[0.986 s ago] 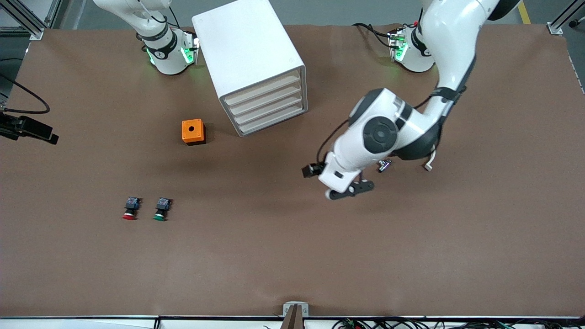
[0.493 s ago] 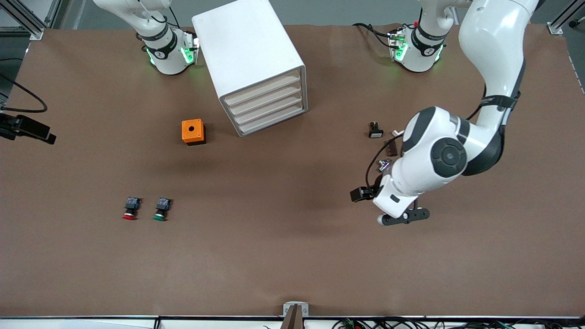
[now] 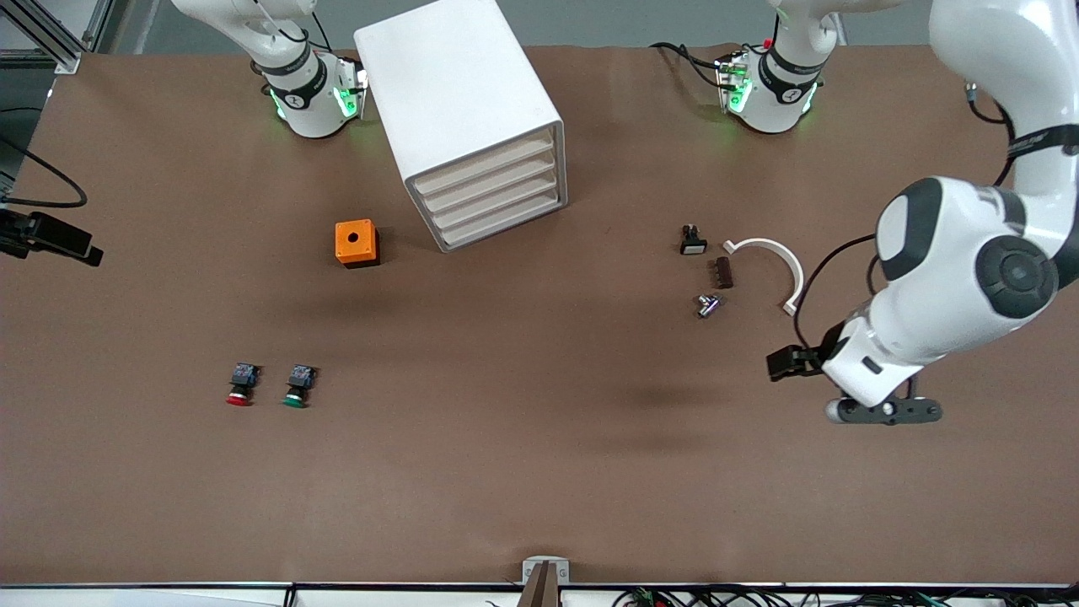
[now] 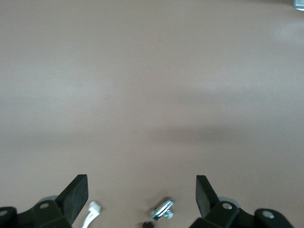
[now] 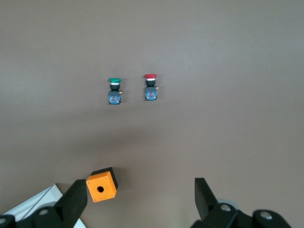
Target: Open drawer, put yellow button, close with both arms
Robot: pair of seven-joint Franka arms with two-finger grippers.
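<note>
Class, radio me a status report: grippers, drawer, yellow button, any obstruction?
Left gripper open, empty, over bare table. Right gripper open, over table by orange cube. Drawer shut. Yellow button not seen; drawer front unobstructed.

**Cut off and unclear**

The right gripper (image 5: 137,202) is partly outside the front view. The white cabinet (image 5: 35,202) is clipped by the right wrist view's edge. A small silvery part (image 4: 162,209) is blurred, perhaps a metal fitting. No yellow cap is discernible.
</note>
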